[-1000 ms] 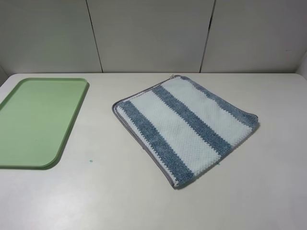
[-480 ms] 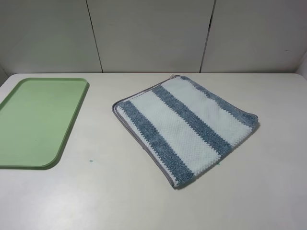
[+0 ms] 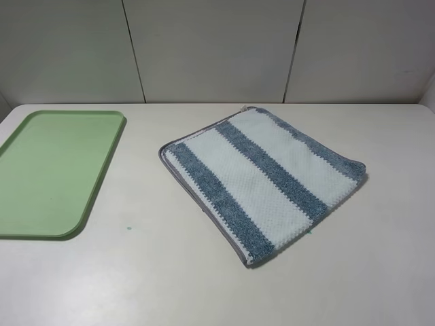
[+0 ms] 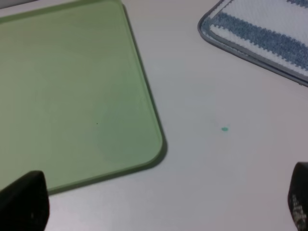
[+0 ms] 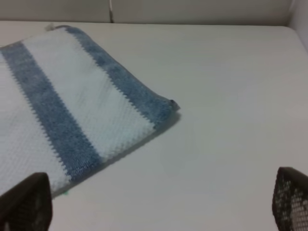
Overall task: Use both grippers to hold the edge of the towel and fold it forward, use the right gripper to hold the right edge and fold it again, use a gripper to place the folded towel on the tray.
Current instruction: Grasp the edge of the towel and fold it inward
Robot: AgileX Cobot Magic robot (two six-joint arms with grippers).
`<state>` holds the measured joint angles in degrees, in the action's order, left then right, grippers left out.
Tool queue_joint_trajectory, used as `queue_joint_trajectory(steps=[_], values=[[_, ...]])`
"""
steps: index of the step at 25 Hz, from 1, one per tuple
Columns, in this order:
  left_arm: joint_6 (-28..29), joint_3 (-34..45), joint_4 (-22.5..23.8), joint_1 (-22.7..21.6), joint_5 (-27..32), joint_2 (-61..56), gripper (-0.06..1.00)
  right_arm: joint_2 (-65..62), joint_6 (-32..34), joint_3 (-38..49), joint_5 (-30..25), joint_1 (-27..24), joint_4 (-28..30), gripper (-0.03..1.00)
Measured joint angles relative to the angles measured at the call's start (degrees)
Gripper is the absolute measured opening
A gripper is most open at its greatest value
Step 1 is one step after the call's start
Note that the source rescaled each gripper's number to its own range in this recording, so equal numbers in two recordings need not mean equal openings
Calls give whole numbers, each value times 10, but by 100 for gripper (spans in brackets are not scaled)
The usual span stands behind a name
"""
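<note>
The blue-and-white striped towel (image 3: 262, 180) lies flat on the white table, turned diagonally, right of centre. Its grey hem (image 3: 198, 206) runs along its near left side. The light-green tray (image 3: 47, 170) lies at the left and holds nothing. Neither arm shows in the exterior high view. In the left wrist view my left gripper (image 4: 161, 207) is open above the bare table, by the tray's near corner (image 4: 144, 144), with a towel corner (image 4: 260, 29) farther off. In the right wrist view my right gripper (image 5: 159, 202) is open, short of the towel's right corner (image 5: 96, 101).
The white table (image 3: 156, 272) ends at a grey panelled wall (image 3: 217, 47) behind. A tiny green speck (image 3: 127, 227) lies on the table between tray and towel; it also shows in the left wrist view (image 4: 224, 128).
</note>
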<state>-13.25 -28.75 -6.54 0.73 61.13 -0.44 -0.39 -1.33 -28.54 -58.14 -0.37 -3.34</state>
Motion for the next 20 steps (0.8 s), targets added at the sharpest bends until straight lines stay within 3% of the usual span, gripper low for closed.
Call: queue_joint_trajectory(steps=[20], values=[[4, -11, -3, 0, 7, 34, 100, 0, 0, -2, 0, 0, -4, 100]])
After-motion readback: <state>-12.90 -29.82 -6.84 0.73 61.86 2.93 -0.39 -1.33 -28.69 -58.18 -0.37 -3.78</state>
